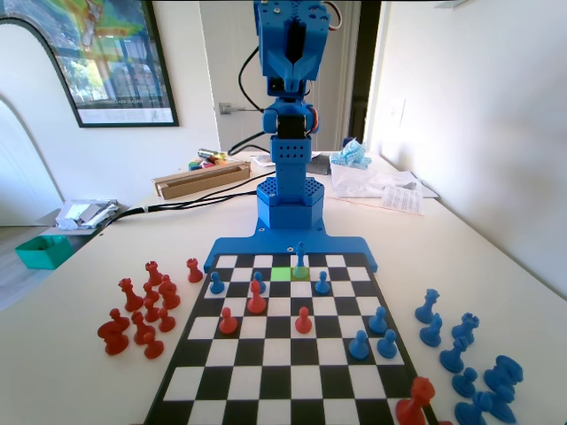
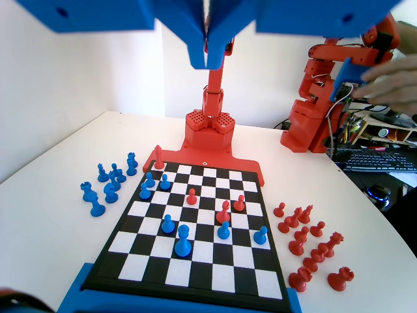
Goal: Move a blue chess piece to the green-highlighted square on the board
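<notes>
From the left of the fixed view, locate the green-highlighted square (image 1: 281, 274) in the 2nd row from the far end of the board (image 1: 266, 390). The blue chess piece (image 1: 300, 258) stands upright at its 3 o'clock, on the adjacent same-row square. Judged light, rigid and smooth plastic, it may tip; grip the narrow stem above the round base. In the wrist view, the gripper (image 2: 208, 45) hangs raised at 12 o'clock, jaws together, holding nothing.
</notes>
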Tool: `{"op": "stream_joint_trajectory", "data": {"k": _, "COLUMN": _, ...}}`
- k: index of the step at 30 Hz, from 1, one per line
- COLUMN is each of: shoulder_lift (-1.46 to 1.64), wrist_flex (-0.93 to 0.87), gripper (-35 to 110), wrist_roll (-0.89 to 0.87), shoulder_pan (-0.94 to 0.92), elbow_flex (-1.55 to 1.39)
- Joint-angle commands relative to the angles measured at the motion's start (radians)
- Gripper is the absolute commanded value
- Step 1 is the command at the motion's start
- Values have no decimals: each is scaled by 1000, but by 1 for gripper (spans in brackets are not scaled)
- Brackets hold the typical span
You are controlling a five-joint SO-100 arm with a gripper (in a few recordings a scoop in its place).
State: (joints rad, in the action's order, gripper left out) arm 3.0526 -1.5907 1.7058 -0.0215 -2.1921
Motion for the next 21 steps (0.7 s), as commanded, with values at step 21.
{"op": "stream_joint_trajectory", "data": {"k": 21, "shoulder_lift": 3, "wrist_flex": 18, "gripper": 3, "wrist_roll": 6, "shoulder_pan": -8, "elbow_flex": 9}}
